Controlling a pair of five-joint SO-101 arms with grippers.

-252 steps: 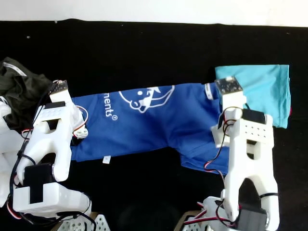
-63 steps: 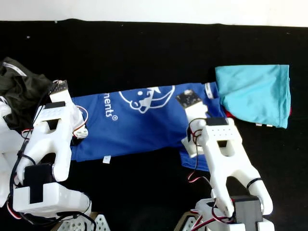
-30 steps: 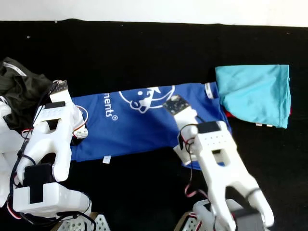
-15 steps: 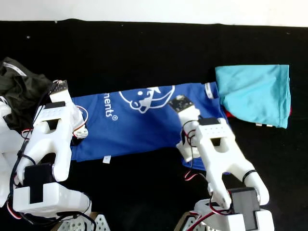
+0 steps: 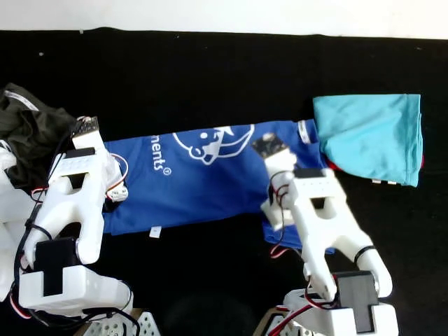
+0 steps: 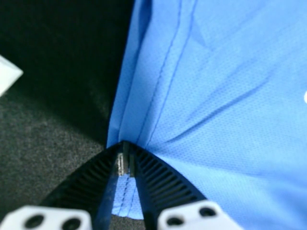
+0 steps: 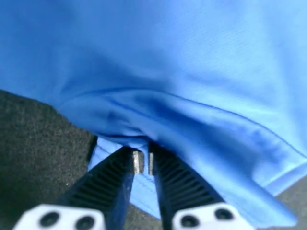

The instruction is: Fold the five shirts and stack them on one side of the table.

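A blue shirt point(image 5: 210, 178) with white print lies spread across the middle of the black table. In the left wrist view my left gripper point(image 6: 125, 162) is shut on the hemmed edge of the blue shirt point(image 6: 216, 96). The left arm point(image 5: 73, 189) stands over the shirt's left end. My right gripper point(image 7: 142, 162) is shut on a raised fold of the blue shirt point(image 7: 182, 72). The right arm point(image 5: 311, 203) covers the shirt's right lower part. A folded turquoise shirt point(image 5: 371, 136) lies at the right, its near corner touching the blue one.
A crumpled dark shirt point(image 5: 28, 129) lies at the far left with white cloth point(image 5: 5, 199) beside it. Something red point(image 5: 330, 166) peeks out under the turquoise shirt. Bare black table point(image 5: 210, 77) stretches along the back, and a white wall runs behind it.
The right arm swung left from beside the turquoise shirt to over the blue shirt's right part, then edged slightly right again. The left arm has stayed still.
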